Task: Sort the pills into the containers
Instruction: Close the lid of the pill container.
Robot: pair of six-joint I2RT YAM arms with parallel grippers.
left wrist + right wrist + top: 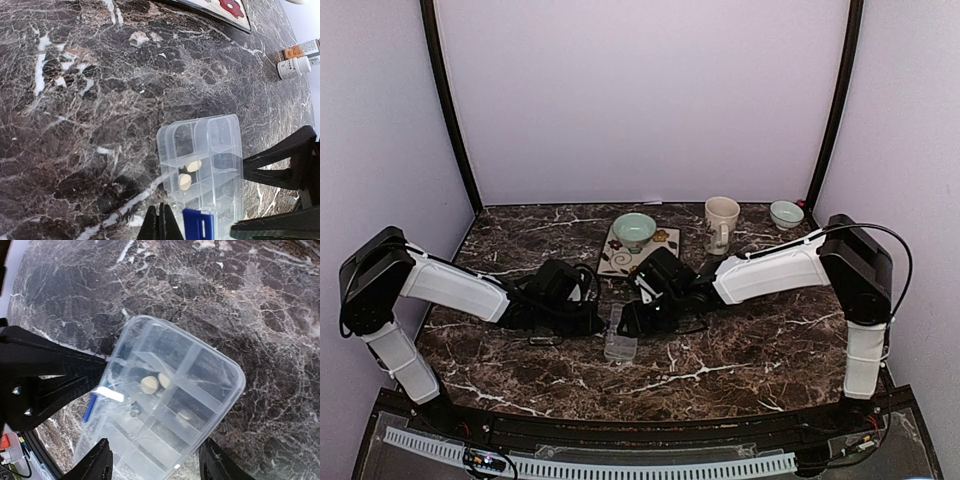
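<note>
Where walls point(640, 100) stop, marble table point(750, 355) begins.

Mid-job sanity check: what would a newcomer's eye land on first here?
The clear pill box at the middle of the marble table draws the eye first. Two whitish pills lie close together near its middle, plain in both wrist views. The right gripper is open, one finger showing on either side of the box.

A clear pill box point(200, 150) is seen on the dark marbled tabletop point(90, 100), with two pale pills point(185, 181) lying close together inside. The left gripper point(161, 225) is held beside it, jaws pressed together. A white bottle point(295, 67) and an orange bottle point(302, 49) are seen side by side, well apart from the box.
</note>
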